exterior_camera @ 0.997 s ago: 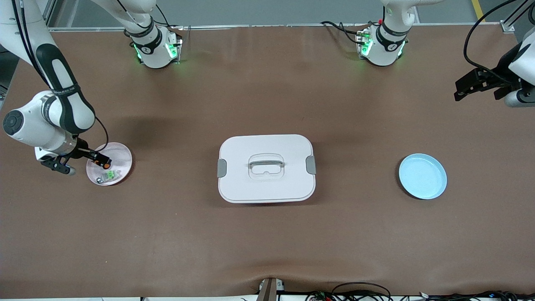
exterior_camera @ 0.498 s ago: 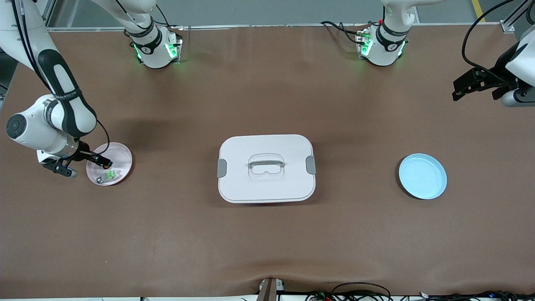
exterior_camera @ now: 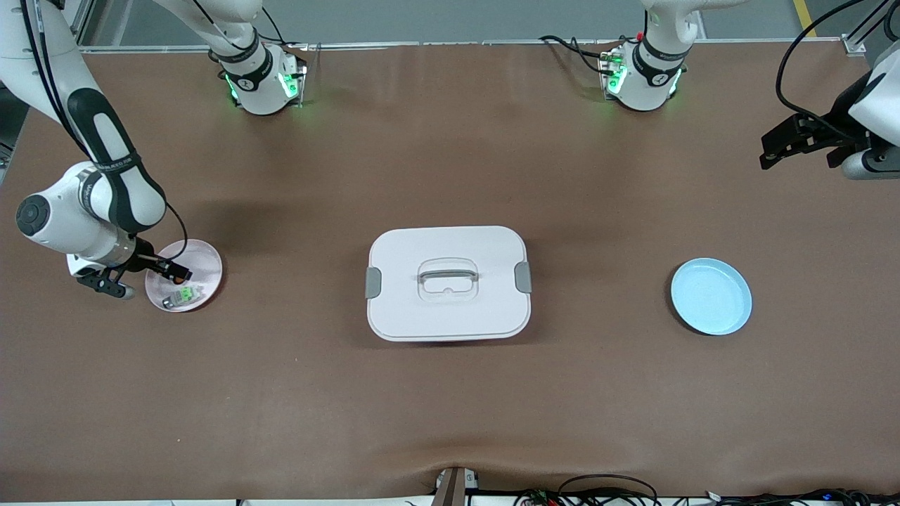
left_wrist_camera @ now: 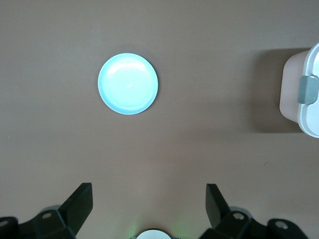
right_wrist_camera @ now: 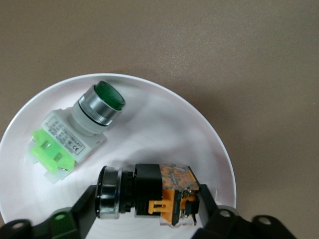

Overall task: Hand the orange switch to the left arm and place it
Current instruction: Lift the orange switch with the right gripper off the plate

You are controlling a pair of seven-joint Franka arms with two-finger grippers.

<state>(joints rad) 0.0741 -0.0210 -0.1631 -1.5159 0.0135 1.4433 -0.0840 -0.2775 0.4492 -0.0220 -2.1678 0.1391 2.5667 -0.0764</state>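
The orange switch (right_wrist_camera: 149, 193) lies on its side in the pink plate (exterior_camera: 204, 261), at the right arm's end of the tabletop. The right gripper (right_wrist_camera: 145, 206) is down at the plate with one finger on each side of the switch; whether the fingers already press on it, I cannot tell. The switch looks small, light and stiff: a round black collar at one end, a black square body, then an orange plastic block with a clear cover. The flat sides of the body seem the best place to hold, because the round collar could roll or slip between smooth fingers. The plate is glossy, so the switch may slide if it is pushed.

Beside it in the plate lies a green switch (right_wrist_camera: 79, 130) with a metal ring and a white and light green base.

The box (exterior_camera: 448, 282) is smooth white plastic with rounded corners, in the middle of the tabletop. The blue plate (exterior_camera: 711, 296) is empty. The left gripper (left_wrist_camera: 149, 211) waits wide open, high over the left arm's end.
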